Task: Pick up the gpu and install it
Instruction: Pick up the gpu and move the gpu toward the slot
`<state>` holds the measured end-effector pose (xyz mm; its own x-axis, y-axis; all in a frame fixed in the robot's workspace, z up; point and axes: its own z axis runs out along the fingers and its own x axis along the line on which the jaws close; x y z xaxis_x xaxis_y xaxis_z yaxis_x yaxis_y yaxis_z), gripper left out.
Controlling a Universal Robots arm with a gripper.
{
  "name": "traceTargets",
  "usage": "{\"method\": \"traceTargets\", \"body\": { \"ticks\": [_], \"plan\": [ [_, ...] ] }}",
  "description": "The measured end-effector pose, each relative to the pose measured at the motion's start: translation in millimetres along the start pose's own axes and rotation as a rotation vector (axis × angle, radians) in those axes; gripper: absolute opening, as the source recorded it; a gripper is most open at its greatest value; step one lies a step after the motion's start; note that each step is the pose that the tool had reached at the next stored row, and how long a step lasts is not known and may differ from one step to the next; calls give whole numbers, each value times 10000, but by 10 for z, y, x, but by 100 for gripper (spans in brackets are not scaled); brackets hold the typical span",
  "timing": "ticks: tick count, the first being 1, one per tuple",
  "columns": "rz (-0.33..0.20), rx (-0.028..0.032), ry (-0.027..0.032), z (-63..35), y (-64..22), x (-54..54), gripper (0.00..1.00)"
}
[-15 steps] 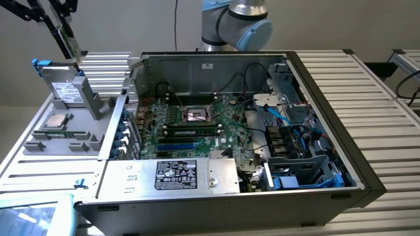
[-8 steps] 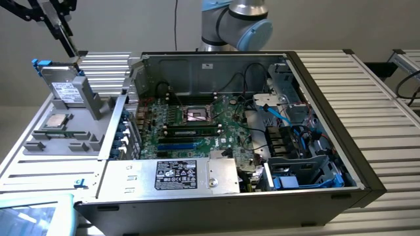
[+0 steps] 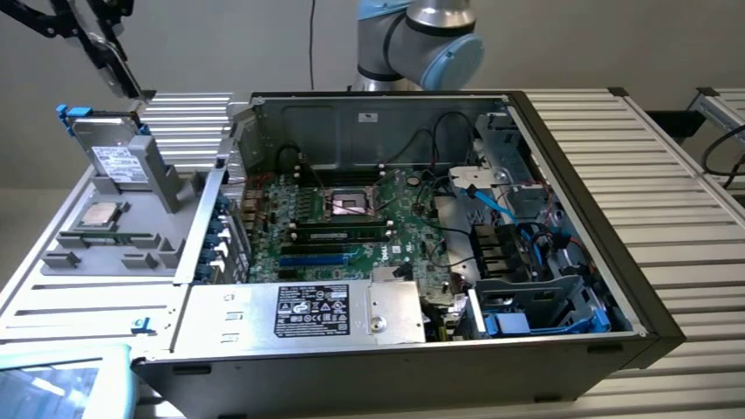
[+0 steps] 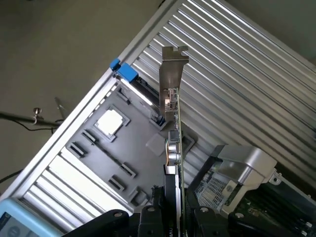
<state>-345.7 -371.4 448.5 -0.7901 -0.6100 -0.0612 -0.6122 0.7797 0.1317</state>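
I hold the gpu [image 3: 108,54] high above the exterior view's far left corner, over the grey parts tray [image 3: 70,255]. My gripper [image 3: 64,17] is shut on it. In the wrist view the gpu [image 4: 173,103] stands edge-on between my gripper [image 4: 173,219] fingers, black cooler on one face and green board on the other. Its silver end bracket [image 4: 173,69] points away from the wrist. The open computer case [image 3: 559,175] with its green motherboard [image 3: 338,223] lies to the exterior view's right of the card.
The parts tray holds a grey drive with a white label [image 3: 117,161] standing upright and a square chip [image 3: 99,215]. A silver power supply [image 3: 314,310] sits at the case's front. The arm's base [image 3: 420,44] stands behind the case. A pale blue device [image 3: 58,384] lies at the front left.
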Motion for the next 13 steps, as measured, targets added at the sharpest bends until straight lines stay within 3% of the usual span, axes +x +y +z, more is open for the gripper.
{"method": "traceTargets", "body": {
  "ticks": [13],
  "plan": [
    [-2207, -498, 83, 0, 0, 0, 29]
  ]
}}
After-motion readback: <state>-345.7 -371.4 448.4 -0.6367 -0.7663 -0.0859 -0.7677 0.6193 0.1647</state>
